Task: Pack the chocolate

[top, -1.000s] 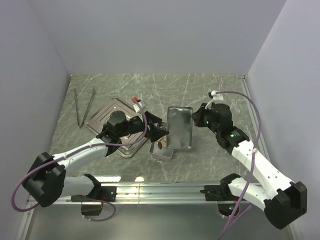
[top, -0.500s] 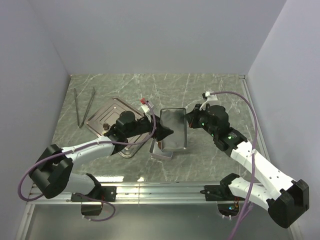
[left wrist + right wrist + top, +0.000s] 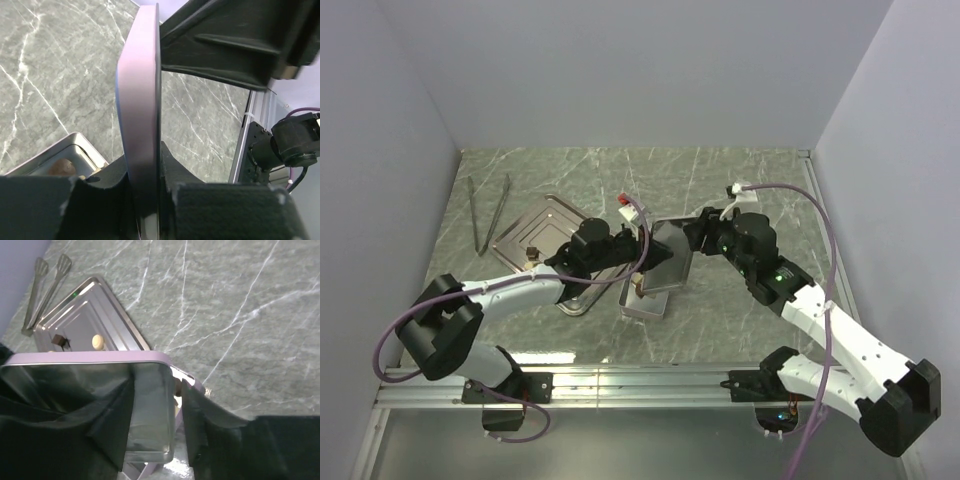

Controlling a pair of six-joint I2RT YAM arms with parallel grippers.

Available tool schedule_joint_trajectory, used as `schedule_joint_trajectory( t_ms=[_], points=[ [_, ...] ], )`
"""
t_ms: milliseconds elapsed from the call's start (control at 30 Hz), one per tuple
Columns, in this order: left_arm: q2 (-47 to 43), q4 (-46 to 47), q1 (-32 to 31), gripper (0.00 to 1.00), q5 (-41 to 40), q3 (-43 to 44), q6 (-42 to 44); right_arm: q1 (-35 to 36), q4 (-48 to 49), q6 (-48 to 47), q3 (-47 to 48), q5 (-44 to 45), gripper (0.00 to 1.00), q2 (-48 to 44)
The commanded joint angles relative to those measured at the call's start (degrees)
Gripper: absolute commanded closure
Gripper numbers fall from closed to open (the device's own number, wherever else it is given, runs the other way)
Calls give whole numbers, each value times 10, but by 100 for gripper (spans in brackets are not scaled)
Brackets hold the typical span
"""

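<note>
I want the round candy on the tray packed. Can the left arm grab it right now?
Probably not yet. The left fingers are pinched on the tin lid, so they are busy. The cream chocolate lies uncovered on the tray.

Nothing legible is showing in any of the views. The small red-and-white tag on the left arm's cable and the white tag on the right arm's cable are appearing too small to read. The tin lid is presenting only bare metal.
</note>
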Motion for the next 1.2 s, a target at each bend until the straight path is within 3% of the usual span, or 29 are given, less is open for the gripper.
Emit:
schedule_joint_trajectory(
  t_ms=[0,100,267,533,800,1167],
  points=[
    [0,4,-6,99,-31,31,-26,20,33,-6,8,73,38,-36],
    [-19,4,-9,99,-74,29,-46,53,35,-17,-1,146,32,-58],
    [-61,-6,-19,99,-200,36,-78,146,71,-42,-2,208,30,-70],
    [-108,8,-20,100,-252,40,-132,311,83,-89,48,339,30,33],
    [-142,-29,-20,99,-310,46,-166,372,123,-129,93,405,30,119],
    [-156,-78,-33,99,-358,57,-215,404,172,-186,124,577,31,213]
  ],
)
